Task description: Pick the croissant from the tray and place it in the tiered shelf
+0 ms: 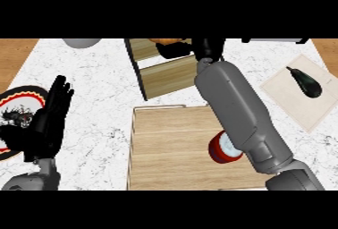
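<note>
The orange-brown croissant (164, 40) shows at the top edge, over the upper level of the tiered shelf (173, 77), a wooden rack with a dark frame. My right hand (206, 48) is stretched out to it, dark fingers curled under and beside the croissant, hiding most of it. The wooden tray (168, 152) lies below the shelf, crossed by my right forearm. My left hand (48, 117) rests open at the left, fingers up.
A red and white round container (220, 151) sits on the tray, partly hidden by my forearm. Under my left hand lies a patterned plate (14, 105). A beige mat (300, 100) holding a black object (306, 82) is at right. A grey object (82, 42) sits top left.
</note>
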`<action>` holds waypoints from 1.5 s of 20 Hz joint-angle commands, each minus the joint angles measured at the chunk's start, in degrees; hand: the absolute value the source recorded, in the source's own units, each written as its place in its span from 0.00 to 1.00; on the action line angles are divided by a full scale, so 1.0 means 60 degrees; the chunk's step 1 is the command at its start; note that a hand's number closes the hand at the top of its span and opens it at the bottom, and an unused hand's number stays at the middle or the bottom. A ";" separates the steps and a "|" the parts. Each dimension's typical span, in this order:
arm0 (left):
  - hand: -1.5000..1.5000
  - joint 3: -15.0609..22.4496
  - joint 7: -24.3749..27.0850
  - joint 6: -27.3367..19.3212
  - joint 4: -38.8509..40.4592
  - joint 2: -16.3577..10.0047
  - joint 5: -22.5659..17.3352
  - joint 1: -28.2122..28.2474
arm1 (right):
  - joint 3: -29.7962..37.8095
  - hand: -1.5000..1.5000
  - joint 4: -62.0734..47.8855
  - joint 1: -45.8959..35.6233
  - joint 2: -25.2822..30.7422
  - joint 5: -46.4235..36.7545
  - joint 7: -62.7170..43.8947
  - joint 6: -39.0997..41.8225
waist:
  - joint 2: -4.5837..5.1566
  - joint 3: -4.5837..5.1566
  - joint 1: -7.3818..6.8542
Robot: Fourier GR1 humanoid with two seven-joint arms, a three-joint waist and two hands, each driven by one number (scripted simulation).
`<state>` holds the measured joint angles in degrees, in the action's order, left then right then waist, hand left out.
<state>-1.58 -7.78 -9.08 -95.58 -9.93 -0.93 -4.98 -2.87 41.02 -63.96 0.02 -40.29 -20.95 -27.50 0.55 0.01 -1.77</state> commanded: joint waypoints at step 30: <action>0.50 -0.0621 0.0009 0.0367 -0.0357 -0.0110 -0.0167 0.0651 | 0.2552 0.00 0.0496 -0.0002 0.2030 0.3577 0.0964 0.0590 | -0.0195 0.0002 0.0477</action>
<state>-4.30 -9.79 -7.85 -97.57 -10.39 -1.11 -3.37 12.16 38.14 -67.06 8.71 -19.81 -9.94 -26.50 -0.38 0.00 0.51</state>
